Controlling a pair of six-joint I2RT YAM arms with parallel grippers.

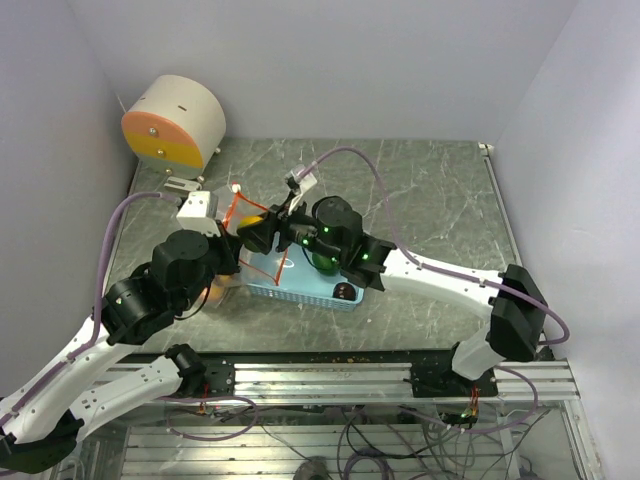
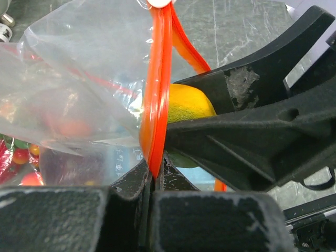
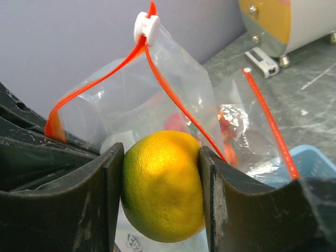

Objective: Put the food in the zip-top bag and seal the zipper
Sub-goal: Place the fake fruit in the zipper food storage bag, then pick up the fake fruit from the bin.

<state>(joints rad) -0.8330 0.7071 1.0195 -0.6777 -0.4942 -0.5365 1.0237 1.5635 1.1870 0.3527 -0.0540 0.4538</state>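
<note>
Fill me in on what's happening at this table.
The left gripper pinches the orange zipper rim of the zip-top bag, holding its mouth open. The right gripper grips a yellow-green fruit at that opening, not yet released. Other pieces already show inside the bag; the zipper is unsealed.

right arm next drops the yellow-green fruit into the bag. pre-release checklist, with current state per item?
1. Hold: right gripper on the yellow-green fruit: ok, clamped between both fingers.
2. Pinch: left gripper on the orange zipper rim: ok, shut on it.
3. Mouth of the bag open: ok, the zipper strips spread apart below the white slider.
4. Fruit past the rim and over the opening: cannot tell; it sits right against the rim.
5. Room inside: cannot tell; red pieces show only as a blur through the plastic.
</note>
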